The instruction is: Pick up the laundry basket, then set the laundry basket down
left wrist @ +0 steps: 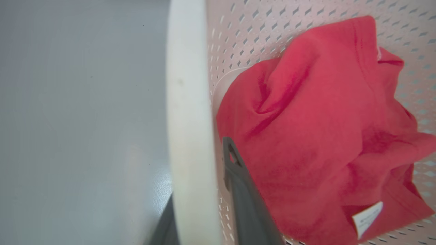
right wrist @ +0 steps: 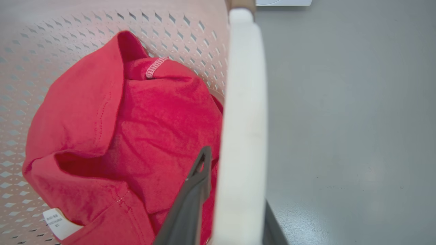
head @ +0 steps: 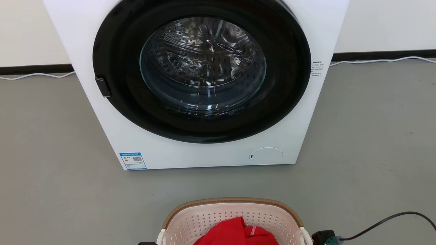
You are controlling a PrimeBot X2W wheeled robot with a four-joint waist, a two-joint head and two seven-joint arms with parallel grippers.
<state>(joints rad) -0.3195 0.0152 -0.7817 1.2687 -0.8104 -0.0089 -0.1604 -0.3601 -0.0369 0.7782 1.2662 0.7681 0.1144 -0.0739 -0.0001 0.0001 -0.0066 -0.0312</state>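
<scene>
1. Nearest my left wrist lens is a smooth white plastic side handle (left wrist: 185, 85). My left pincer (left wrist: 199, 177) is clamped across it, with one dark finger inside the basket against the red cloth and the other on the outer side.
2. My right pincer (right wrist: 238, 177) grips the opposite white handle (right wrist: 245, 85) the same way, straddling it with one finger on each side.
3. The flat grey floor (head: 374, 136) spreads under everything.
4. A white front-loading washing machine (head: 190, 153) stands on it by the wall. Its round black-ringed glass door (head: 119, 68) is closed over a steel drum.
5. The rounded cream-pink perforated plastic laundry basket (head: 235, 212), with a brown woven-look rim, sits in front of the washer and well apart from it, at the bottom middle of my head view. I cannot tell whether its base touches the floor.
6. A crumpled red cotton garment (head: 235, 231) lies inside the basket.
7. A dark cable (head: 391, 217) curves over the floor to the basket's right.
8. A small white care label (left wrist: 366, 217) shows on the garment.
</scene>
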